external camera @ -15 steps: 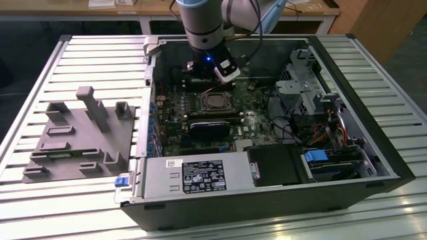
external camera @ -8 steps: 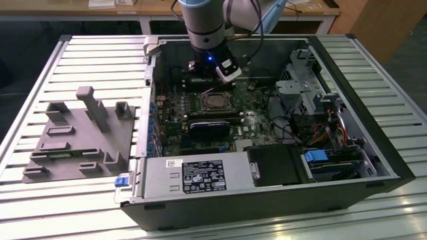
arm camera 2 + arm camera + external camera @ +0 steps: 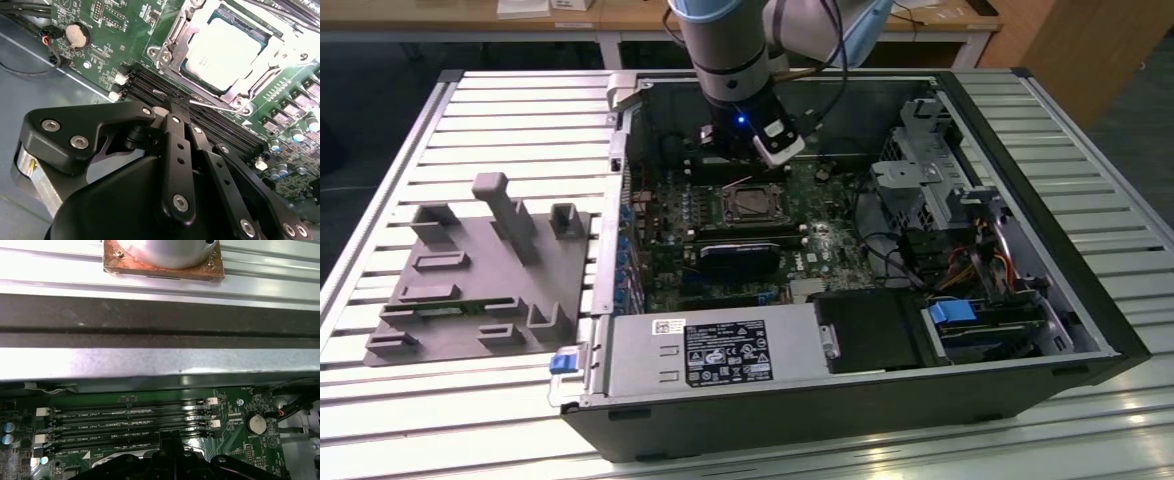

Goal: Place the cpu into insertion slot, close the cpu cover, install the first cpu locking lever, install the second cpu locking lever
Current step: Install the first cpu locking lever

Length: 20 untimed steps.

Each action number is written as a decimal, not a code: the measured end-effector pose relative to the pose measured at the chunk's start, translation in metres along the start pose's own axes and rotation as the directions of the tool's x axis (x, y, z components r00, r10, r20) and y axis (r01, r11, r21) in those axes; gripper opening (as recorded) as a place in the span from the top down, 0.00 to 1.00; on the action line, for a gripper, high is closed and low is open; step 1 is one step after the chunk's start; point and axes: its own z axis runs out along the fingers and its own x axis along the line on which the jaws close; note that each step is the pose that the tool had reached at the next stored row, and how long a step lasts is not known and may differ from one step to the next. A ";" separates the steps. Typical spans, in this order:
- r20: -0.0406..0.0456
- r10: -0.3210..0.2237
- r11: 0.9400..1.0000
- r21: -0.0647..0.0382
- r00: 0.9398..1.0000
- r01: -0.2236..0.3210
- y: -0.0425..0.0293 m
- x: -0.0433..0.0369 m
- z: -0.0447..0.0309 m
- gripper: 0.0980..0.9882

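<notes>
On the slatted surface, a grey moulded fixture plate lies at the left, apart from the open computer case. Inside it, above the motherboard, the hand hangs just beyond the far edge of the insertion slot. In the second wrist view the hand is closed, its tips at a thin locking lever (whether pinching it, I cannot tell). The cpu sits in the slot under the lowered cpu cover.
</notes>
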 end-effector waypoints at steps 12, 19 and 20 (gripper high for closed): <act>0.025 0.074 0.997 0.017 0.997 -0.075 -0.0007 0.0028 0.0027 1.00; 0.048 0.095 0.995 0.025 0.994 -0.097 0.0001 0.0078 0.0047 1.00; 0.051 0.097 0.995 0.026 0.994 -0.098 0.0005 0.0083 0.0048 1.00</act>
